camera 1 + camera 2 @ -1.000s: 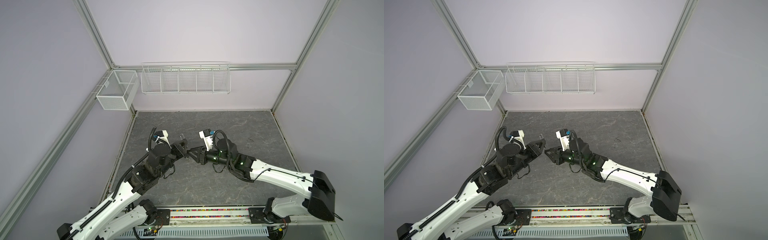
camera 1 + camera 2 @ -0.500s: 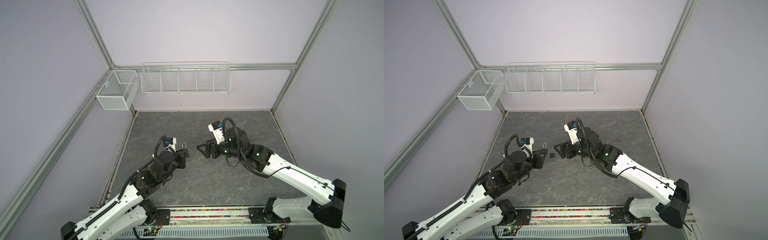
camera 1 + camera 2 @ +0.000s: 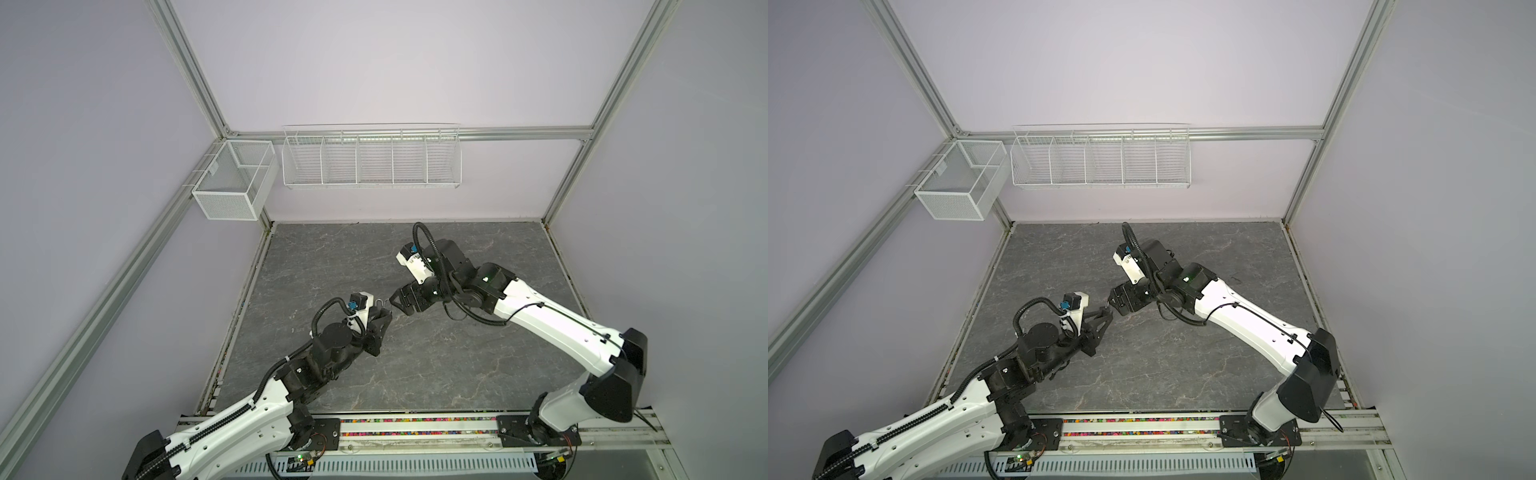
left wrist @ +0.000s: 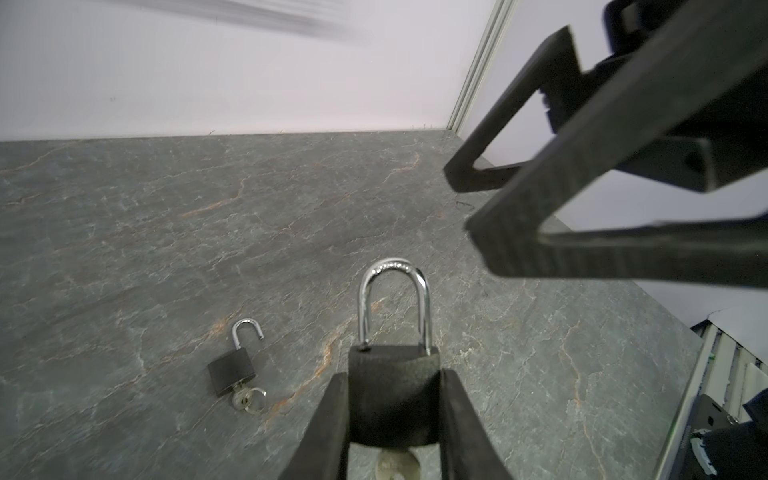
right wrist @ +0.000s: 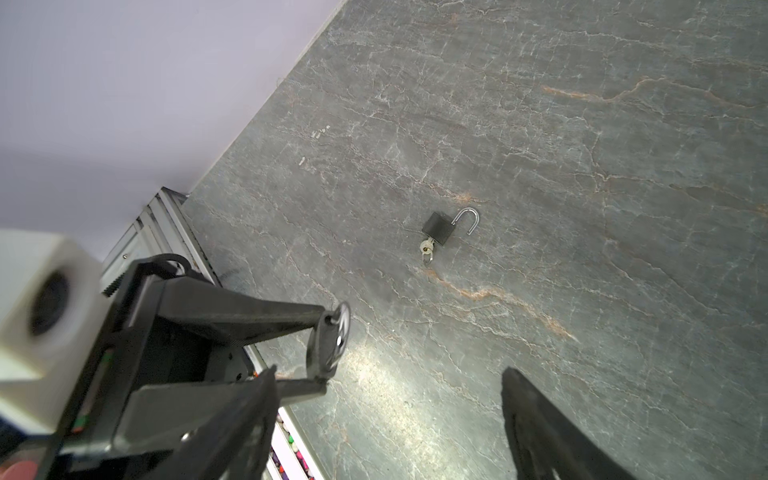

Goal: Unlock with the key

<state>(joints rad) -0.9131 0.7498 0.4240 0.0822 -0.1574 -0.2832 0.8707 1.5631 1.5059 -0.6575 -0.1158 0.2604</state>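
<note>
One open padlock lies on the surface, well in from its edges, while the second padlock, clamped in the left gripper above that surface, looks locked, its key inserted and awaiting the spread-jawed right gripper

white arms w/ blk joints, ribbed blk cables, white wrist cams

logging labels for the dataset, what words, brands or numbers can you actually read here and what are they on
No text reads clearly in any view.
held padlock: stamped marks on top of its shackle, too blurred to read.
small padlock on the table, and its key: no legible marking.
white camera housing on the right arm: tiny dark print, too small to read.
</note>
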